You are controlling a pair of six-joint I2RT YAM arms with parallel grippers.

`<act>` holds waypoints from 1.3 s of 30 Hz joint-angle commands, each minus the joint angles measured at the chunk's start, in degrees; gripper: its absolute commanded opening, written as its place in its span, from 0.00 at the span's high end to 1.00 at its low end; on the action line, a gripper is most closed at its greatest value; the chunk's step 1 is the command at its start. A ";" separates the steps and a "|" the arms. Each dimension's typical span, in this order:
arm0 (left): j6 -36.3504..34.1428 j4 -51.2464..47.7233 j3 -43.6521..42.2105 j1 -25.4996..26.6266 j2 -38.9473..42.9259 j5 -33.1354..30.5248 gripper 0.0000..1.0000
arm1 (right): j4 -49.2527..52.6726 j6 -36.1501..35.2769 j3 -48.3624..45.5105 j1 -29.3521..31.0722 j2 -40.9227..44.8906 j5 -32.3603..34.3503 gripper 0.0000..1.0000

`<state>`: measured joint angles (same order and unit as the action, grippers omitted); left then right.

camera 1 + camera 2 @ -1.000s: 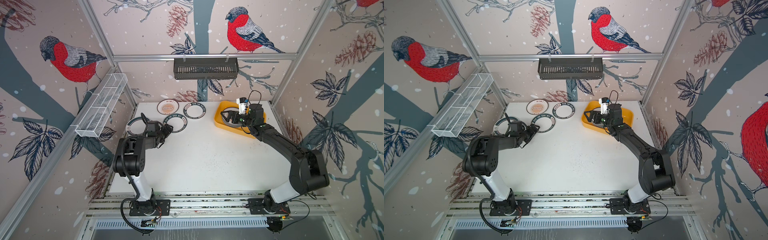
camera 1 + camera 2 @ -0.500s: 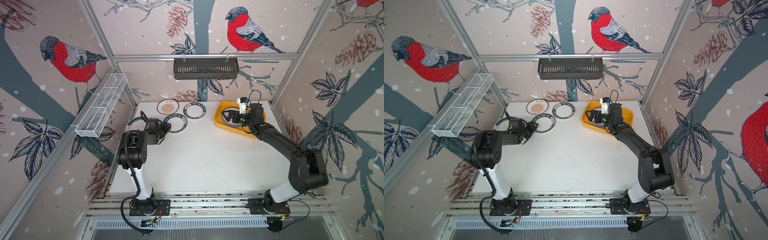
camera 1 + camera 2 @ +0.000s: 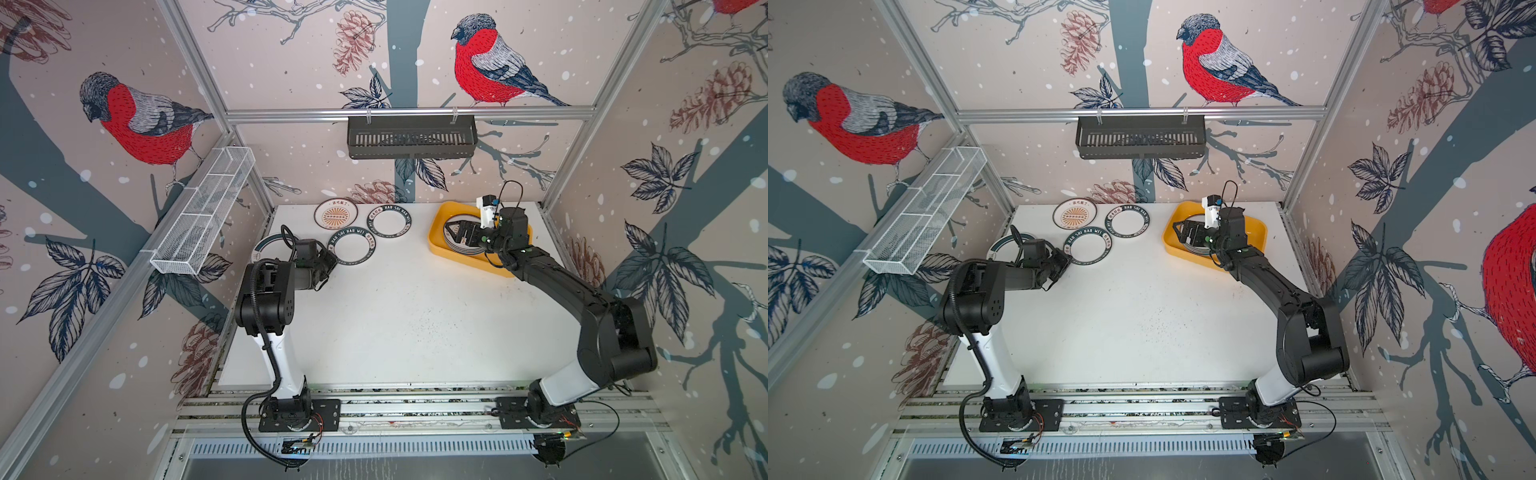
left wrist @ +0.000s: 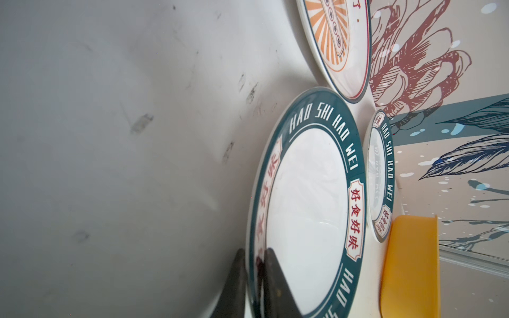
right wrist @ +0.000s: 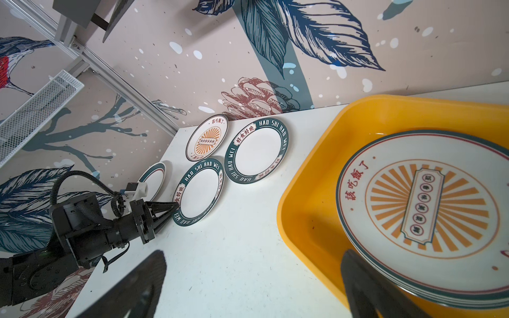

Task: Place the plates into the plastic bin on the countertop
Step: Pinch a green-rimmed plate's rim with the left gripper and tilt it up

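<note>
A stack point(image 5: 421, 203) already sits in the bin point(image 3: 435, 244) under the wide-open, empty right hand point(image 3: 456, 235), while four plates point(image 3: 336, 213) are left on the bench point(image 3: 415, 311), the left hand point(image 4: 254, 256) clamped on the rim of the nearest lettered plate point(image 4: 305, 209).

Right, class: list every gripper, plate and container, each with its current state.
Left gripper, shut on rim of near lettered plate.
Right gripper, open over plate stack.
Near lettered plate, on countertop, rim pinched.
Far lettered plate, loose on countertop.
Sunburst plate, loose on countertop.
Edge plate, partly hidden by left arm.
Yellow bin, holds plate stack.
</note>
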<state>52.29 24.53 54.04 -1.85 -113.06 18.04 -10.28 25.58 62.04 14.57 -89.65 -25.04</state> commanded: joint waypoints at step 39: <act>-0.87 -6.34 -14.22 9.66 39.30 6.52 1.00 | -1.34 -1.41 -9.65 2.95 12.14 -6.59 0.00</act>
<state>52.05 17.02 38.89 7.01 -74.76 22.37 -12.01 25.52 52.27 16.95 -77.93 -30.35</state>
